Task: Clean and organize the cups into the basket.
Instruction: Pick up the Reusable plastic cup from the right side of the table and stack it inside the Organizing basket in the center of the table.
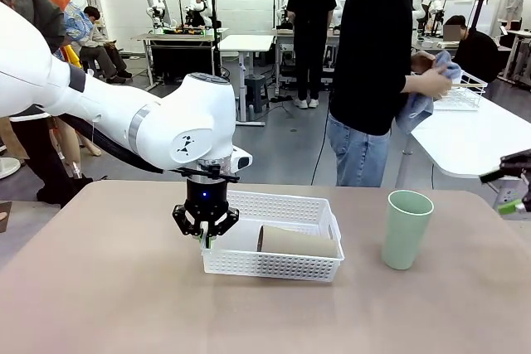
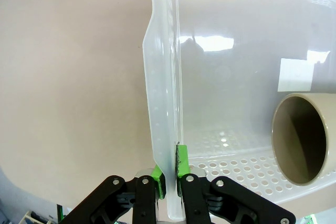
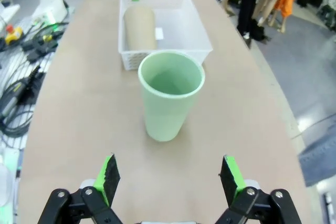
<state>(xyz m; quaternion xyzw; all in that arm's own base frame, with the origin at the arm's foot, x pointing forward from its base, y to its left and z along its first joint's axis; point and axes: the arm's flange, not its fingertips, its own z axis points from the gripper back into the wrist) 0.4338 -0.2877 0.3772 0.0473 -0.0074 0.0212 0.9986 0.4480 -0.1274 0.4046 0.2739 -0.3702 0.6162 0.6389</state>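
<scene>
The white lattice basket (image 1: 286, 205) sits mid-table. My left gripper (image 1: 205, 236) is shut on its left rim; in the left wrist view the green pads (image 2: 181, 163) pinch the thin wall of the basket (image 2: 160, 103). A tan cup (image 1: 299, 242) lies on its side inside, its mouth toward the left wrist camera (image 2: 302, 140). A mint green cup (image 1: 406, 228) stands upright to the basket's right. My right gripper (image 3: 169, 177) is open, a little short of the green cup (image 3: 170, 95), with the basket (image 3: 202, 48) and tan cup (image 3: 139, 27) beyond.
A person at the far side rubs what looks like a brown cup with a blue cloth (image 1: 431, 80). A white wire basket (image 1: 465, 93) stands on a white side table. Cables (image 3: 21, 77) lie off the table's edge beside my right arm.
</scene>
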